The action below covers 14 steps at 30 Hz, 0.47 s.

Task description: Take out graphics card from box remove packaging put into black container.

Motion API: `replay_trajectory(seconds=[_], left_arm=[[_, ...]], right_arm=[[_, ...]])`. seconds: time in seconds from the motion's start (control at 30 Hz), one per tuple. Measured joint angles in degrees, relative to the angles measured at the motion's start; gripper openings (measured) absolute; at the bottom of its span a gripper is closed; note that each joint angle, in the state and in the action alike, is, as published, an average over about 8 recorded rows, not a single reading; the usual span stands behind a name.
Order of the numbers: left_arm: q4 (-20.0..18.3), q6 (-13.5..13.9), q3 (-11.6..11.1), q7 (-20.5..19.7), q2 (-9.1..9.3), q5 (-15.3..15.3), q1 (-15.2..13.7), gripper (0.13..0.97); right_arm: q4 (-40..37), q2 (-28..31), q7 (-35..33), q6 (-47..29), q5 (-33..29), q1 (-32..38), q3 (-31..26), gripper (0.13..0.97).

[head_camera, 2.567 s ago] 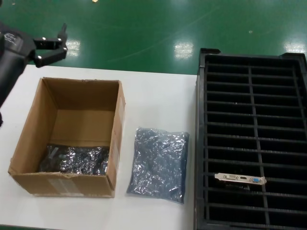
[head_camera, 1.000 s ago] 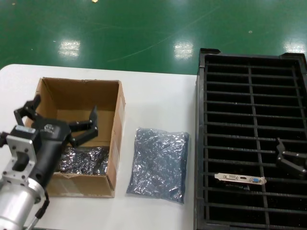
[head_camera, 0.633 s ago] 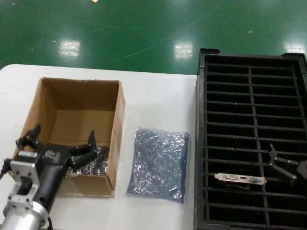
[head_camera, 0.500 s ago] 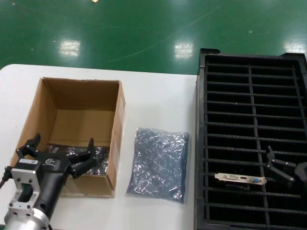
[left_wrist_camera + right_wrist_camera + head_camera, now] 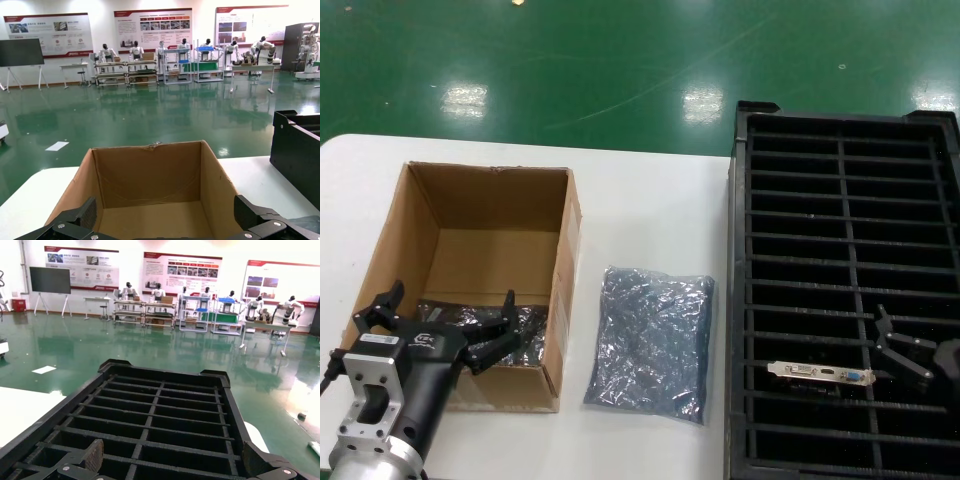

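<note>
The brown box [image 5: 425, 215] stands open on the left of the white table, with dark shiny bagged bundles [image 5: 525, 330] at its near end. My left gripper [image 5: 448, 312] is open and empty, over the box's near end just above the bundles. In the left wrist view its jaws [image 5: 166, 210] stand wide apart across the box [image 5: 150, 180]. The grey-blue packaging bag [image 5: 650, 340] lies flat between the box and the black container [image 5: 845, 170]. The graphics card [image 5: 820, 374], silver bracket up, sits in a near slot. My right gripper [image 5: 905, 345] is open and empty over the container [image 5: 160, 415], right of the card.
The table's far edge meets a green floor. The container's tall black wall [image 5: 297, 150] stands to the right of the box. A corner of the bag [image 5: 307, 222] shows beside the box. White tabletop [image 5: 650, 210] lies between the box and the container.
My left arm came from the table's far left to the box's near end and sank lower. My right gripper came in over the container's right side. Both are still in the last half second.
</note>
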Motion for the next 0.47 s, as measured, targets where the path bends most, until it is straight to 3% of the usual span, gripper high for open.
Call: replay_trajectory(seconds=[0.47], left_arm=[[0.0, 0.0, 0.0, 0.0, 0.0, 0.0, 0.0, 0.966]], right_arm=[[0.0, 0.0, 0.0, 0.0, 0.0, 0.0, 0.0, 0.966]])
